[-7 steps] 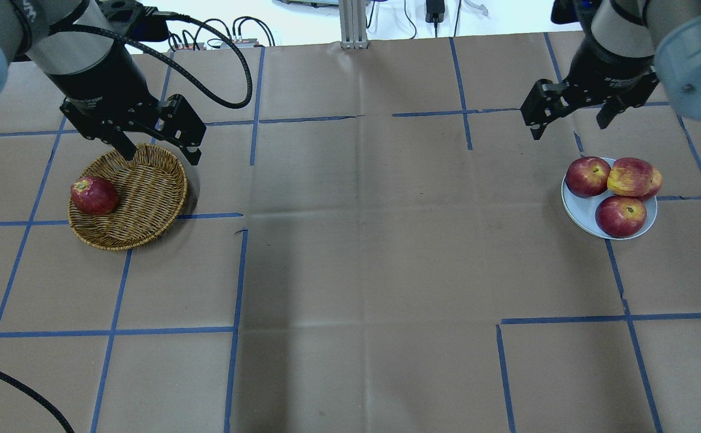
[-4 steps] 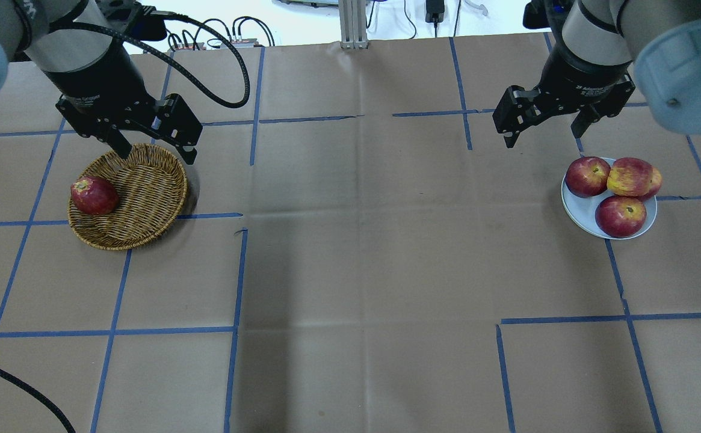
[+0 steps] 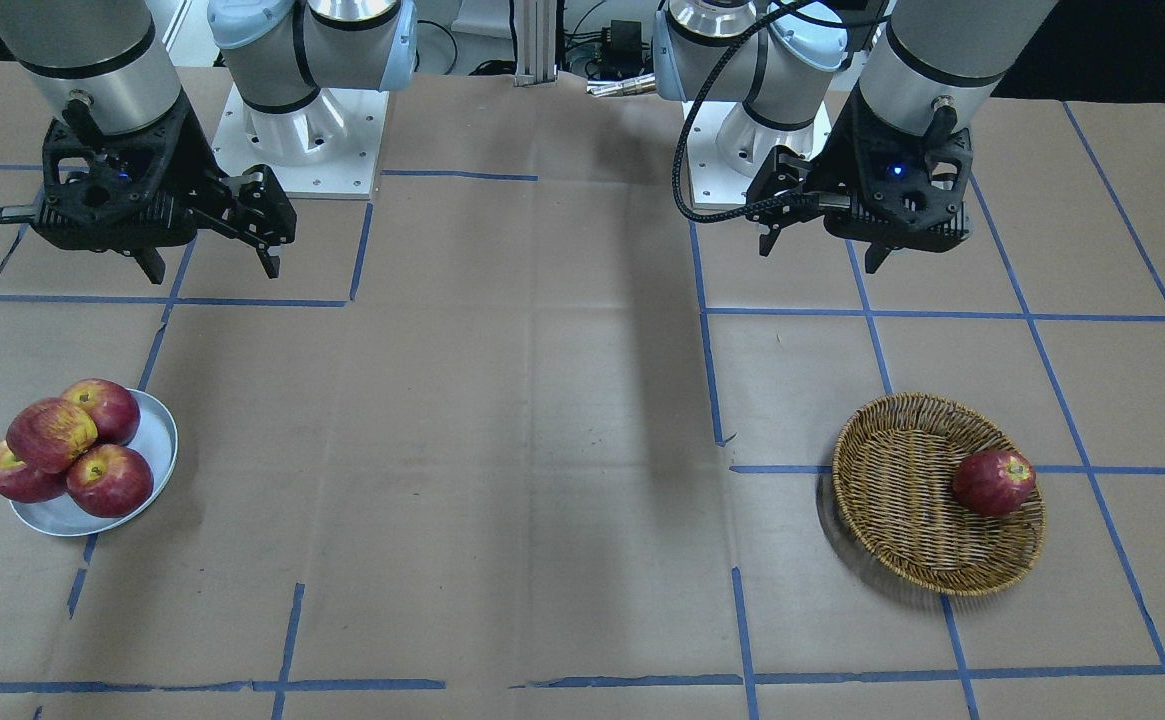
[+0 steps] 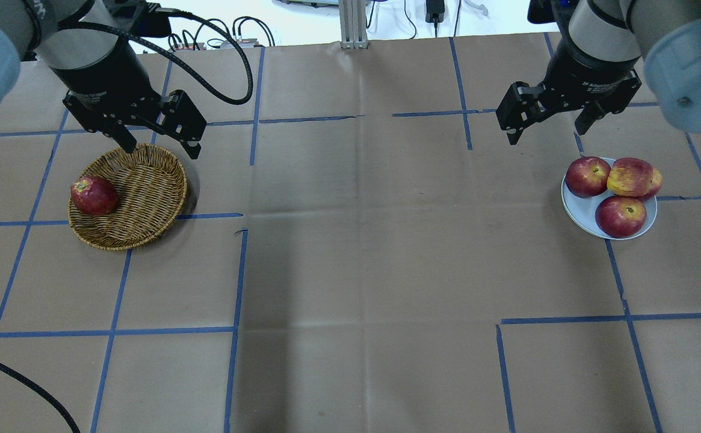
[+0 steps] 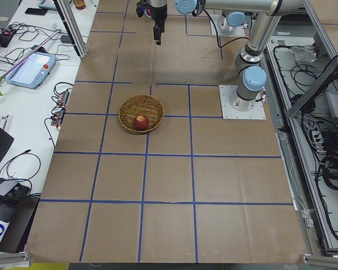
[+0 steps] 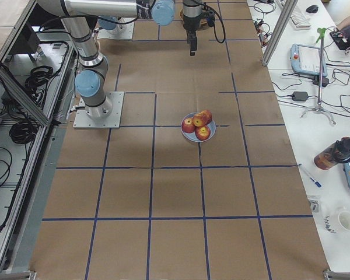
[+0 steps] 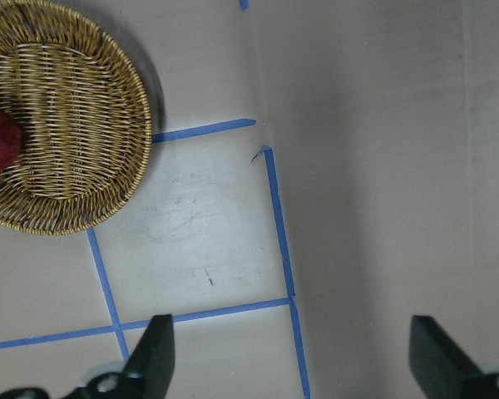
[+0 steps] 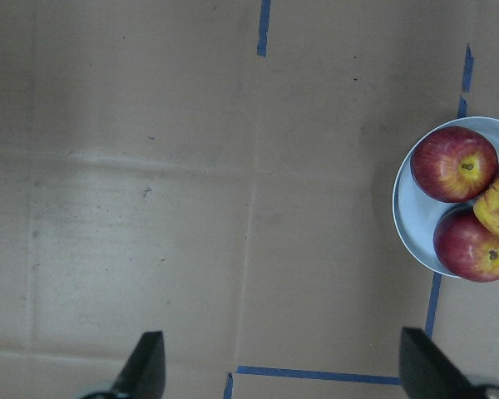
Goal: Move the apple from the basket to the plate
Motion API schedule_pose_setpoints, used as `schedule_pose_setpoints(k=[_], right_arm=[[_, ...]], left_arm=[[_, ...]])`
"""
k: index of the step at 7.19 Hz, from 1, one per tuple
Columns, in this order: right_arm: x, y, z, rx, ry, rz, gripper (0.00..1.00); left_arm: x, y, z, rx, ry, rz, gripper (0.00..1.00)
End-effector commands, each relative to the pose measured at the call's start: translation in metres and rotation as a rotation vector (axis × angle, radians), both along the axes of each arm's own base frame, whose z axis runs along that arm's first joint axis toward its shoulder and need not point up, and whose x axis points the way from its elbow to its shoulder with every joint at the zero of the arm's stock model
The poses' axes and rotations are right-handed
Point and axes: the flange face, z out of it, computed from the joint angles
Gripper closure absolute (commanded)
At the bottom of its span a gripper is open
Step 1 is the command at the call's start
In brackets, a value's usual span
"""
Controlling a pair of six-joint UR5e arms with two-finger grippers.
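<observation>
Jaws wide, empty: left gripper point(image 4: 162, 150), right gripper point(image 4: 546, 136); yellow-streaked red apple point(image 4: 629, 176) atop dark-red apples point(image 4: 587, 177) on round grey-white plate point(image 4: 579, 219); round woven wicker basket point(image 4: 145, 198) well apart.

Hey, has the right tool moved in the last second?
Yes. In the overhead view the right tool, open, has shifted toward the view's left, away from the plate and nearer the vertical blue tape line.

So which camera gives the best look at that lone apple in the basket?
The front-facing view: the dark red apple shows whole and sharp, stem hollow included, in the basket. Overhead shows it whole too; the left side view shows it small; the left wrist camera cuts it off at the edge. The rest miss it.
</observation>
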Motion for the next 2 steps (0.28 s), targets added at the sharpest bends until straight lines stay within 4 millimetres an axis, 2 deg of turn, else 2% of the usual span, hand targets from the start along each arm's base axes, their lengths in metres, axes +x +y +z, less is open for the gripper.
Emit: schedule_pose_setpoints(k=[1,2], right_arm=[[0.0006,0.0006,-0.0003,0.001,0.000,0.001,0.01],[-0.0002,0.0004,-0.0003,0.001,0.000,0.000,0.01]], left_arm=[[-0.0018,-0.0039,-0.0031,0.000,0.001,-0.004,0.01],[-0.0019,-0.0058,-0.0001,-0.006,0.002,-0.004,0.01]])
